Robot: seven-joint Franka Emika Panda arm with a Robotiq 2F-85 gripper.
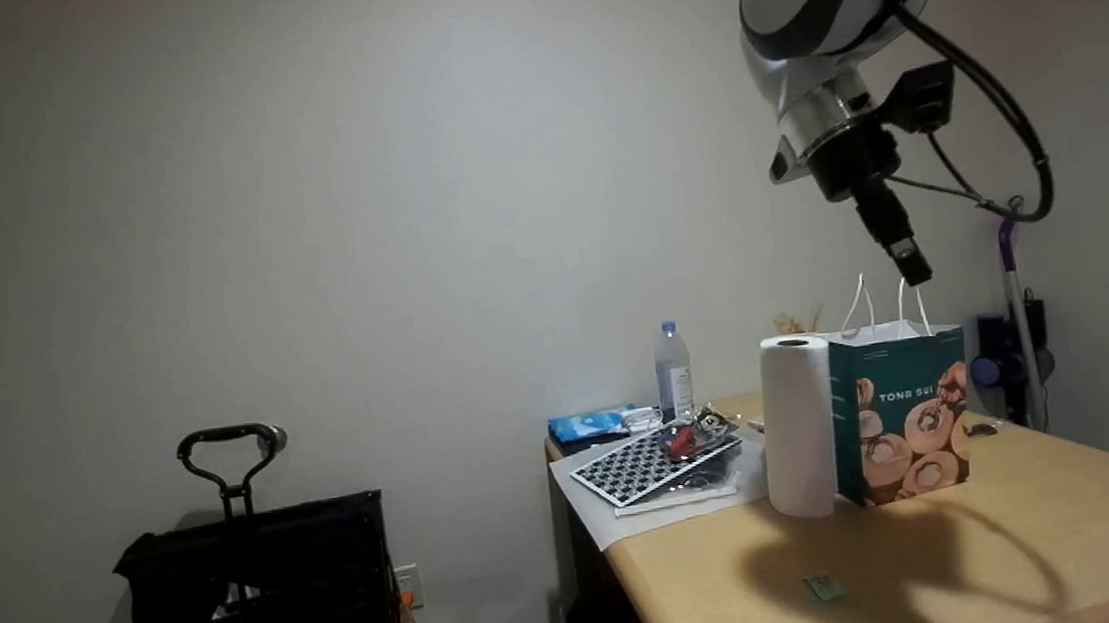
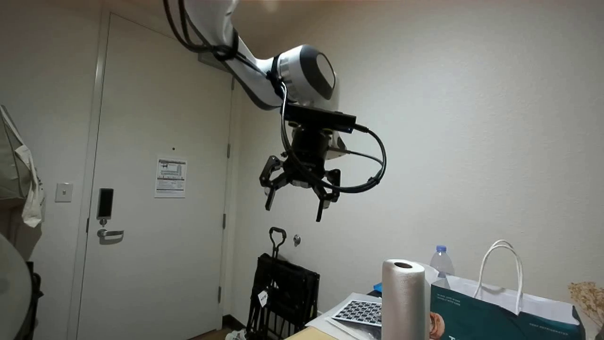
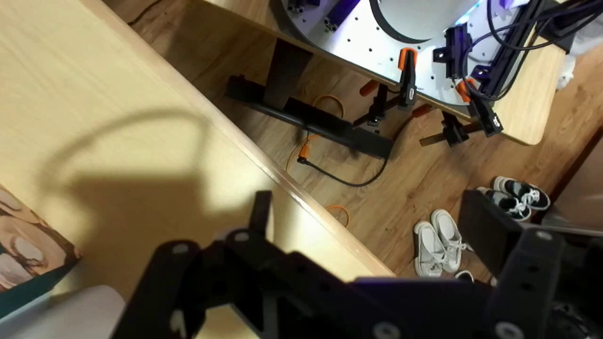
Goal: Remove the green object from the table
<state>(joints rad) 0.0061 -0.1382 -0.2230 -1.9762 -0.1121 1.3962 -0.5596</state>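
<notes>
The green object point(image 1: 825, 587) is a tiny flat piece lying on the light tan table point(image 1: 1063, 498) in an exterior view, in front of the paper-towel roll and within the arm's shadow. It does not show in the wrist view or in the exterior view with the door. My gripper point(image 1: 916, 275) hangs high above the table, well apart from the green object. In an exterior view the gripper point(image 2: 293, 214) has its two black fingers spread with nothing between them. In the wrist view the gripper point(image 3: 367, 202) is also wide open, over the edge of the table point(image 3: 70, 70).
A white paper-towel roll point(image 1: 799, 431) and a tall teal bag point(image 1: 910, 416) stand behind the green object. A bottle point(image 1: 673, 371) and a checkered sheet point(image 1: 643, 464) are at the table's back. A black cart point(image 1: 267, 578) stands by the wall. Shoes point(image 3: 438, 242) lie on the floor.
</notes>
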